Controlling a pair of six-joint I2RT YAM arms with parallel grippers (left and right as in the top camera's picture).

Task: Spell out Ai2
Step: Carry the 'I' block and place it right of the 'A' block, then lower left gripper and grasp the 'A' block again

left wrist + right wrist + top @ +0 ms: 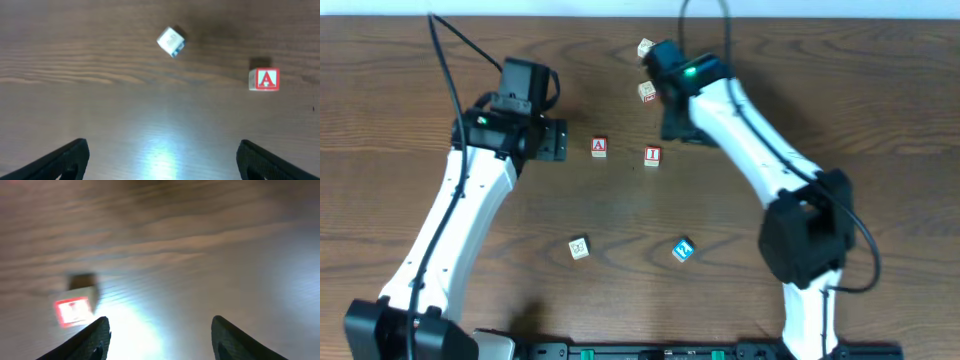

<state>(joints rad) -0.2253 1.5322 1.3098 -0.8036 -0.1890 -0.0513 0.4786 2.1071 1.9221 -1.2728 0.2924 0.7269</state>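
- Cubes for your word lie apart on the dark wooden table [520,230]. The small wooden cube with a white face and a red "A" [599,147] sits to the right of your left end effector [560,140].
- The matching white-faced wooden cube with a red "I" [652,155] lies just beside your right end effector [672,128], not touching it.
- The blue-faced wooden cube marked "2" [683,250] rests well away from both end effectors, toward the arm bases.
- Your left end effector is spread wide and holds nothing. From its wrist camera the "A" cube is ahead and off to the right.
- Your right end effector is partly spread and empty. The "I" cube shows blurred in the wrist view, just outside one finger [95,337].
- Two pale picture cubes [647,92] lie close behind the right end effector.
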